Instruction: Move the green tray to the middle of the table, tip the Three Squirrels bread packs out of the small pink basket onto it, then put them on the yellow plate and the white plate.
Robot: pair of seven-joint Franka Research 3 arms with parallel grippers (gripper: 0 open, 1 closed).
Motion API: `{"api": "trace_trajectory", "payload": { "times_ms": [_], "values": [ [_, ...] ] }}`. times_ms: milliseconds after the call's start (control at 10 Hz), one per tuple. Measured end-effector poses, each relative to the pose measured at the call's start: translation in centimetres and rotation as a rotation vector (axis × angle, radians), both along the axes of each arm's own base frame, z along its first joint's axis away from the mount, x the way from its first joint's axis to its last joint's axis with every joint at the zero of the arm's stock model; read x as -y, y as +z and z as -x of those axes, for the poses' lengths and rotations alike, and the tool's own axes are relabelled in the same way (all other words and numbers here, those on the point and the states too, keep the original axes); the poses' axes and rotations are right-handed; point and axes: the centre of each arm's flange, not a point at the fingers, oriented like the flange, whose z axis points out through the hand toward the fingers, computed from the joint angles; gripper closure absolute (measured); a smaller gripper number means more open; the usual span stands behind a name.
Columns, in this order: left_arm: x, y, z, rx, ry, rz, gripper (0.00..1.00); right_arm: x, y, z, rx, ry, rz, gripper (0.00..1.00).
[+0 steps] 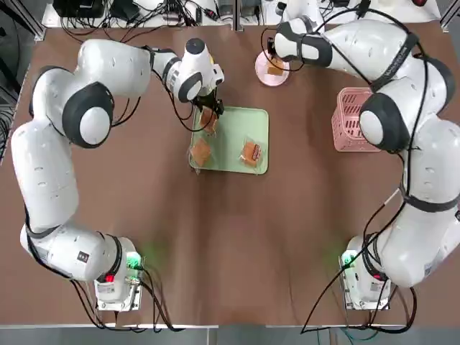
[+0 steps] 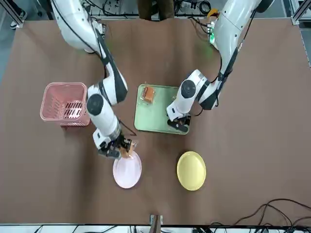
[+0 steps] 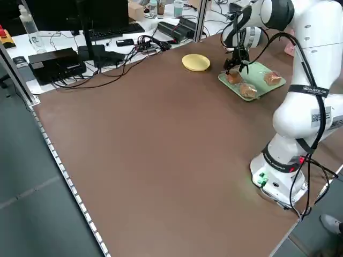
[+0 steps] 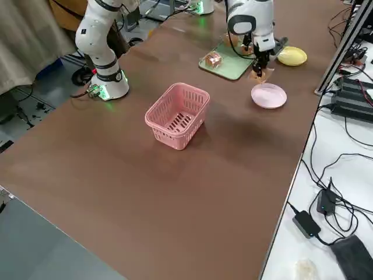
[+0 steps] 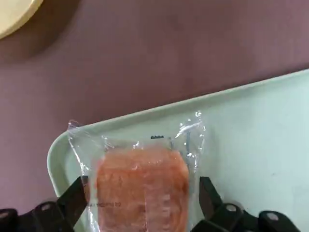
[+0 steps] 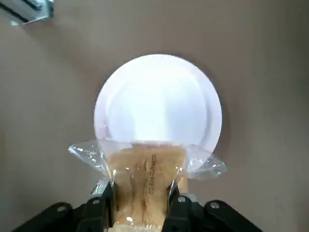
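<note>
1. In the top view we see the green tray at the middle of the surface, with three Three Squirrels bread packs on it; the small pink basket stands upright at the right of the frame, empty as far as we can see.

2. Our right tool is clamped on a fourth pack, fingers pinching its sides. The white plate lies just beyond the pack's far end in the right wrist view. In the front view the pack hangs at that plate's upper-left rim, so we judge the coming move a short carry over the plate's middle before letting go.

3. Our left tool is spread wide, one finger on each side of a pack at the tray's corner. We cannot tell whether the fingers touch the wrapper. The pack's long axis runs away from the wrist, between the fingers, so a straight close should catch its narrow width.

4. The yellow plate sits low and right of centre in the front view, empty, near the left tool. The top view hides it under the left arm; only a sliver of its rim shows in the left wrist view's upper-left corner.

5. The wrist views show each tool's fit around its pack; the side views show the basket's inside.
</note>
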Motion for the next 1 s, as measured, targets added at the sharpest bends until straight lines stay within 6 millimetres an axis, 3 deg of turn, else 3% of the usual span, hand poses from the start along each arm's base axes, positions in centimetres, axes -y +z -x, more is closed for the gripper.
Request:
{"api": "trace_trajectory", "payload": {
  "times_ms": [200,400,600,700,900,1000],
  "values": [
    [-0.2,-1.6,0.3,-0.024,0.001,-0.009,0.00,1.3,-2.5,-3.0,0.021,0.026,0.014,0.57],
    [-0.2,-3.1,0.6,-0.046,0.000,-0.016,0.03,2.0,-4.0,-4.7,0.038,0.049,0.022,0.57],
    [-0.1,-2.9,0.3,-0.041,0.025,-0.011,0.13,1.2,-5.8,-4.5,0.022,0.066,0.024,0.58],
    [-0.1,-2.6,-0.1,-0.036,0.043,-0.007,0.27,0.9,-6.4,-4.4,0.017,0.070,0.025,0.58],
    [-0.8,-1.5,-1.6,-0.020,0.068,-0.004,0.33,0.7,-6.6,-4.3,0.014,0.072,0.025,0.56],
    [-1.4,-0.7,-2.6,-0.025,0.084,-0.016,0.33,0.7,-6.5,-4.3,0.016,0.073,0.024,0.45]
  ]
}}
